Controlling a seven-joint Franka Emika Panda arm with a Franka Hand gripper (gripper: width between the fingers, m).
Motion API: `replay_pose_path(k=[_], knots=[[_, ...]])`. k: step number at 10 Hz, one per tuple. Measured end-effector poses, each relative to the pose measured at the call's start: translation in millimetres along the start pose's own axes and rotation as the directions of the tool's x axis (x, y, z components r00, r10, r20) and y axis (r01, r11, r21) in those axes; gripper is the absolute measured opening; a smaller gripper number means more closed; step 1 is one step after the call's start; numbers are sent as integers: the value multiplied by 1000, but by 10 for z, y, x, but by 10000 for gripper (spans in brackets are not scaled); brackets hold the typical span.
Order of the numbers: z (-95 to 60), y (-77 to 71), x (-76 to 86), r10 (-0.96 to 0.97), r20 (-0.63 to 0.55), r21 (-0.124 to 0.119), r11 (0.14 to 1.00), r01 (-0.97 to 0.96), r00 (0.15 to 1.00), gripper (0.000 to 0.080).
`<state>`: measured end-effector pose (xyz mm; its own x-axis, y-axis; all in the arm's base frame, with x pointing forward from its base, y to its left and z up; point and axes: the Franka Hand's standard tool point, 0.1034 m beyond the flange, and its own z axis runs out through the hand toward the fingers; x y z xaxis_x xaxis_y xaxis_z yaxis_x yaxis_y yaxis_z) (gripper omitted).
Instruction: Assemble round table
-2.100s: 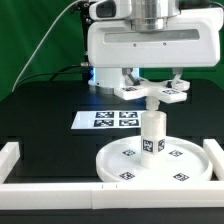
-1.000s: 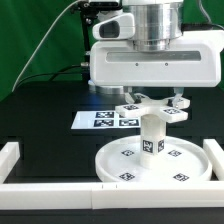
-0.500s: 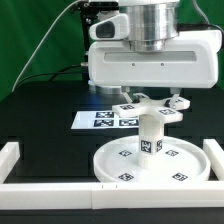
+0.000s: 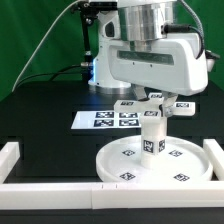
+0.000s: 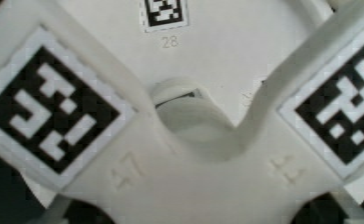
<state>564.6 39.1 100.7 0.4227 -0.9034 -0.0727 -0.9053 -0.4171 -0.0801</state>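
Note:
The round table's white disc point(image 4: 125, 160) lies flat near the front, with tags on its top. The short tagged leg point(image 4: 152, 137) stands upright on the disc's central hub. My gripper point(image 4: 154, 98) is directly above the leg, shut on a white cross-shaped piece with tags point(image 4: 160, 105) that sits at the leg's top end. In the wrist view this piece point(image 5: 179, 130) fills the frame, with large tags on its arms; my fingertips show at the bottom edge there, left and right.
The marker board point(image 4: 100, 118) lies flat behind the disc, towards the exterior view's left. White border rails run along the front point(image 4: 50, 190), the exterior view's left point(image 4: 10, 152) and right point(image 4: 215, 148). The arm's body hangs over the leg.
The gripper came down until the cross-shaped piece reached the leg's top. Since then the wrist has turned about the vertical, and the piece has turned with it.

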Motion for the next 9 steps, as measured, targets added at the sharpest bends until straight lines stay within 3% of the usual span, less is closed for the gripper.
replay_pose_path(k=[4, 6, 7, 9], knots=[[2, 3, 15, 283, 25, 14, 959, -284, 959, 448], [5, 3, 12, 273, 25, 13, 962, -273, 962, 448], [10, 5, 11, 250, 25, 13, 968, -250, 968, 559], [-22, 9, 24, 146, 32, 4, 989, -146, 989, 641]])
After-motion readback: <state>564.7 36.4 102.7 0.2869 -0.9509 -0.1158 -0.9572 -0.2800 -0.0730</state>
